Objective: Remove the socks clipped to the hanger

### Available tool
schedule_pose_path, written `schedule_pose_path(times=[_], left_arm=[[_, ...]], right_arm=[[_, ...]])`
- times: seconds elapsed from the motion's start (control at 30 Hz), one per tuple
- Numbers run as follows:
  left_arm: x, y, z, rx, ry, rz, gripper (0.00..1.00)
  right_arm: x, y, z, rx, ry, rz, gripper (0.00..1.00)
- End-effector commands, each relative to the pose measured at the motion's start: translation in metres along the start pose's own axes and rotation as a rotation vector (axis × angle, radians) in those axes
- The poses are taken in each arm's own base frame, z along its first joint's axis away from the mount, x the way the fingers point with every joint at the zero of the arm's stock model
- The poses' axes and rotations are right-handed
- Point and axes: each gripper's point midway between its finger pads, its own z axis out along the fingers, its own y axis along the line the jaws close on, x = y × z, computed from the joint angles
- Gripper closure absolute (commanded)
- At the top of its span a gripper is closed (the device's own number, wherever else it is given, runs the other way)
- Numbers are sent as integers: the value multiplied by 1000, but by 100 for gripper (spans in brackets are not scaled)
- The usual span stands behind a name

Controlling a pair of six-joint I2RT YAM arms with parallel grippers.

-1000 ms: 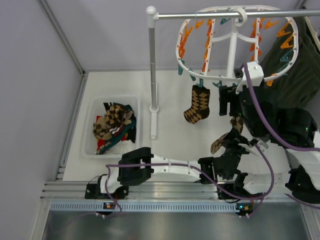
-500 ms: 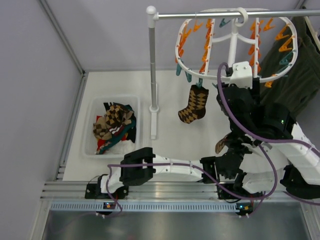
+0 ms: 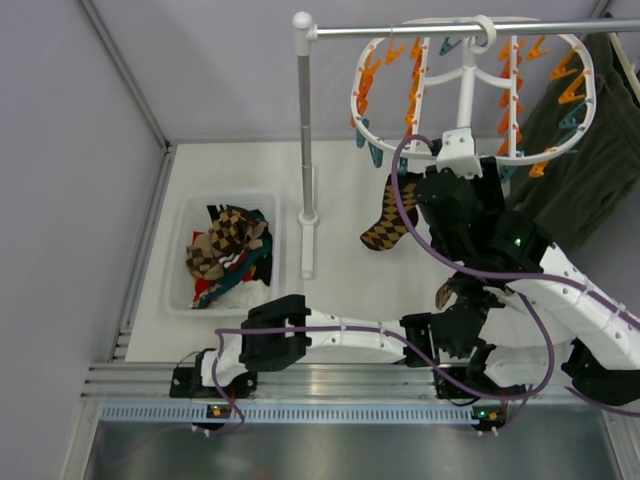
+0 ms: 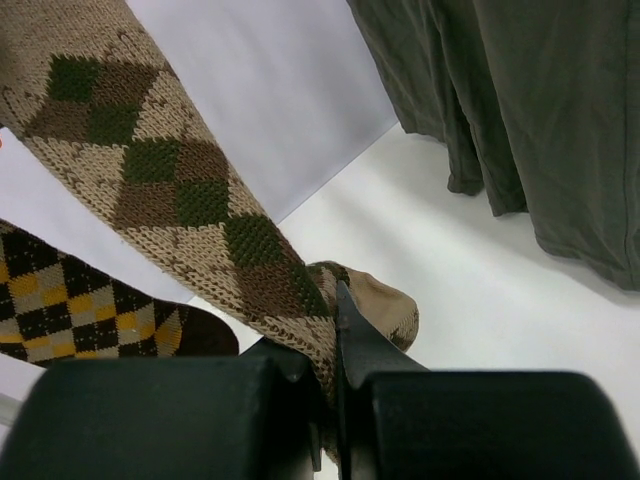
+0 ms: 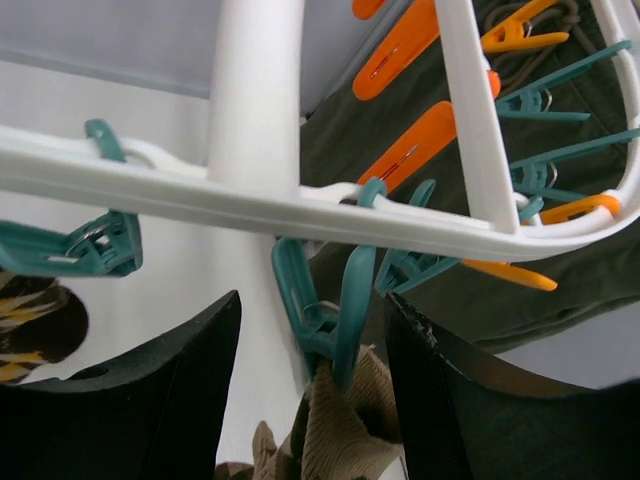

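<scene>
The white hanger [image 3: 470, 90] hung from the grey pole [image 3: 440, 30] at about one o'clock in the overhead view. The right gripper [image 5: 312, 385] stood with its jaws apart either side of a teal clip [image 5: 325, 310] pinching a tan sock [image 5: 335, 430]. The left gripper [image 4: 335, 400] was clenched on a tan argyle sock [image 4: 170, 190]. Another argyle sock [image 3: 385, 220] dangled from the hanger's near rim — more lay in the white bin [image 3: 190, 215] at nine o'clock.
</scene>
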Motion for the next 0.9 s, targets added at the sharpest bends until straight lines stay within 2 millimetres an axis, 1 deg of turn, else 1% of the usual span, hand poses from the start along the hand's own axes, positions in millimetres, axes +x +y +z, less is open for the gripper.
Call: schedule_pose_path(times=[0.0, 0.03, 0.23, 0.43, 0.5, 0.57, 0.63, 0.67, 0.77, 0.8, 0.83, 0.87], left_arm=[[-18, 3, -5, 18, -43, -58, 100], [-17, 2, -5, 19, -42, -57, 100], [-13, 1, -8, 28, -39, -68, 100], [-12, 1, -7, 26, -37, -70, 100], [-12, 3, -7, 22, -34, -73, 100], [-11, 4, -6, 18, -32, -77, 100], [-10, 4, -5, 18, -30, -77, 100], [-9, 4, -5, 17, -29, -74, 100], [-8, 5, -5, 15, -26, -79, 100], [-7, 6, -5, 14, -25, -82, 100], [-5, 5, -5, 14, -21, -81, 100], [-4, 8, -5, 9, -17, -84, 100]], right_arm=[[-10, -21, 6, 77, -21, 70, 44], [-10, -23, 8, 90, -18, 73, 44], [-13, -25, 11, 106, -24, 75, 48], [-12, -20, 13, 107, -22, 57, 52], [-12, -19, 13, 105, -22, 57, 54], [-13, -19, 13, 105, -22, 57, 60], [-13, -18, 14, 103, -22, 57, 69], [-12, -18, 14, 103, -22, 56, 73], [-12, -17, 14, 102, -22, 54, 78], [-12, -15, 14, 101, -21, 50, 78], [-12, -15, 14, 99, -21, 53, 82], [-12, -14, 15, 94, -22, 56, 82]])
